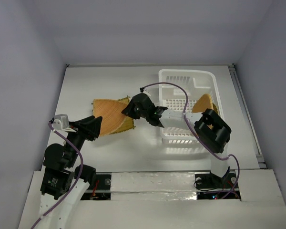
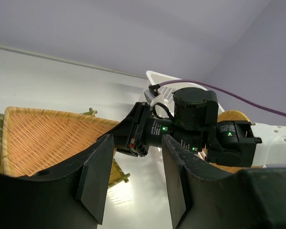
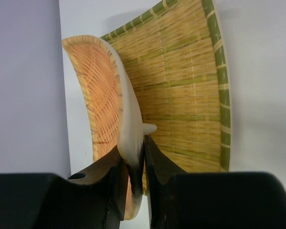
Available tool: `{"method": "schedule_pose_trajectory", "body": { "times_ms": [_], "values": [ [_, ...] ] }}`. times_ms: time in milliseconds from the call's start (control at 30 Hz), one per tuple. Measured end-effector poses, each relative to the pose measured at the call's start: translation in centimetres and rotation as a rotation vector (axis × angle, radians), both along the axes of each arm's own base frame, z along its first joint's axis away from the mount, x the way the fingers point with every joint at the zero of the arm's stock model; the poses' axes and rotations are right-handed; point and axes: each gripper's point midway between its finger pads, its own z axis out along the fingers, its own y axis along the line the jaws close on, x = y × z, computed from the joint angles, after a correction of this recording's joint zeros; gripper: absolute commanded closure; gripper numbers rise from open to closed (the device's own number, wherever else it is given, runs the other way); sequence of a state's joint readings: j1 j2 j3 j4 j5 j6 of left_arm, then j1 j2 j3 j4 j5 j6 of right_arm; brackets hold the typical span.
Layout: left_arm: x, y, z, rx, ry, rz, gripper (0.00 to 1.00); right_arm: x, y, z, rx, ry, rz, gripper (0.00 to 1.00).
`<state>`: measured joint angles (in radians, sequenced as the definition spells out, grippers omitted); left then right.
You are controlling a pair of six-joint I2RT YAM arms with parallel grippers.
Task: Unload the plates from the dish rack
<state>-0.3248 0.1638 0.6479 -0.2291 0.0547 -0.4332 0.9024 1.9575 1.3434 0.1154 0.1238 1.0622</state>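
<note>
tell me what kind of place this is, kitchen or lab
Probably a robotics test cell, not a kitchen: plain walls box in a white table, two robot arms are bolted at its near edge, and a dish rack and woven-look plates are the only housewares.

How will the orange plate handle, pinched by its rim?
Probably stiff: the orange plate shows no sag though the right gripper pinches only its rim. Likely light, being thin. Its smooth pale rim may slip in the grip, and once released it could slide on the green plate it overlaps.
</note>
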Motion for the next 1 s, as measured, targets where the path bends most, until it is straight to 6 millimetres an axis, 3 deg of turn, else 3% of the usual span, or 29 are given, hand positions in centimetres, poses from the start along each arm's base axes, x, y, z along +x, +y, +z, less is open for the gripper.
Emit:
{"method": "schedule_pose_trajectory", "body": {
  "times_ms": [100, 200, 300, 500, 700, 867, 900, 1000],
  "values": [
    [0.0, 0.0, 0.0, 0.000, 0.000, -0.001, 0.59, 0.1, 0.0, 0.0, -0.001, -0.003, -0.005, 0.67],
    [0.0, 0.0, 0.0, 0.000, 0.000, -0.001, 0.59, 0.2, -0.2, -0.1, -0.014, -0.009, -0.010, 0.40],
    [0.0, 0.0, 0.0, 0.000, 0.000, -0.001, 0.59, 0.3, -0.6, -0.4, -0.043, -0.018, -0.012, 0.23],
    [0.0, 0.0, 0.0, 0.000, 0.000, -0.001, 0.59, 0.5, -1.8, -1.5, -0.147, -0.036, -0.016, 0.04],
    [0.0, 0.0, 0.0, 0.000, 0.000, -0.001, 0.59, 0.8, -3.4, -0.9, -0.238, -0.073, -0.031, 0.00],
    [0.0, 0.0, 0.0, 0.000, 0.000, -0.001, 0.59, 0.9, -5.2, 1.6, -0.281, -0.125, -0.063, 0.02],
    [0.0, 0.0, 0.0, 0.000, 0.000, -0.001, 0.59, 0.9, -5.5, 2.2, -0.287, -0.136, -0.068, 0.04],
    [0.0, 0.0, 0.0, 0.000, 0.000, -0.001, 0.61, 0.9, -6.3, 4.2, -0.311, -0.178, -0.081, 0.36]
  ]
}}
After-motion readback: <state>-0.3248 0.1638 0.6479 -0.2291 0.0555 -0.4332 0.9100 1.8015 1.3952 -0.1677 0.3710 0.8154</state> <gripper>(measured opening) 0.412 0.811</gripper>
